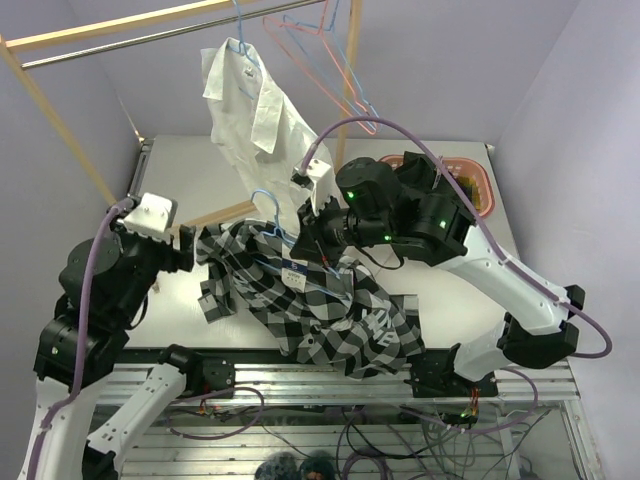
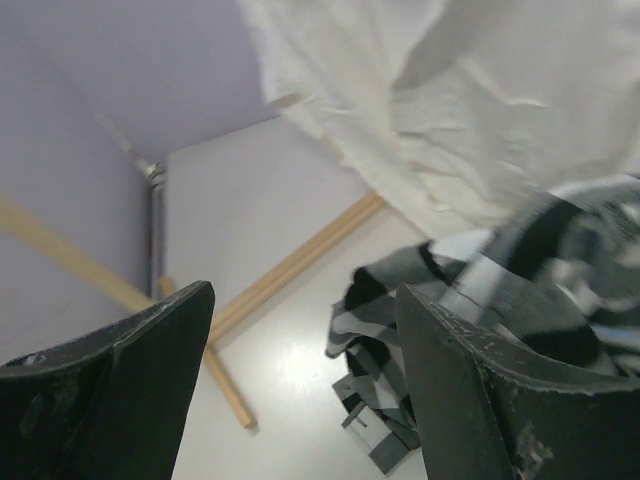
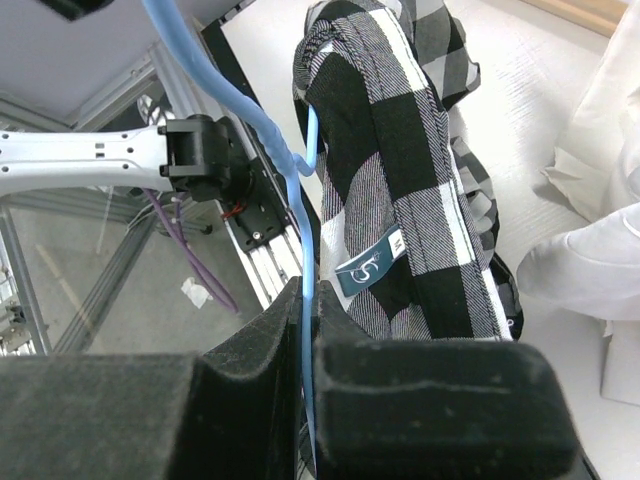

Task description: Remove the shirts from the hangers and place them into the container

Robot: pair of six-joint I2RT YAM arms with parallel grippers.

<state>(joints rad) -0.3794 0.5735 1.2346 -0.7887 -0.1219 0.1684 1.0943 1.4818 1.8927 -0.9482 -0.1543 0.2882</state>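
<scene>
The black-and-white checked shirt point(image 1: 320, 300) hangs above the table, still on a light blue hanger point(image 1: 268, 212). My right gripper point(image 3: 308, 312) is shut on that hanger's blue wire point(image 3: 300, 180), just beside the shirt's collar label point(image 3: 368, 270). My left gripper point(image 2: 305, 340) stands open at the shirt's left edge point(image 2: 560, 250), with nothing between its fingers point(image 2: 120, 380). The white shirt point(image 1: 255, 110) hangs from the rail on another blue hanger point(image 1: 240, 45). The pink container point(image 1: 475, 185) sits at the back right, mostly hidden behind my right arm.
Empty pink and blue hangers point(image 1: 335, 60) hang on the metal rail point(image 1: 150, 35). The wooden rack frame point(image 1: 60, 110) runs along the left, and its foot point(image 2: 300, 260) lies on the table. Purple walls close in on both sides. The table's front edge point(image 1: 250, 350) lies under the shirt.
</scene>
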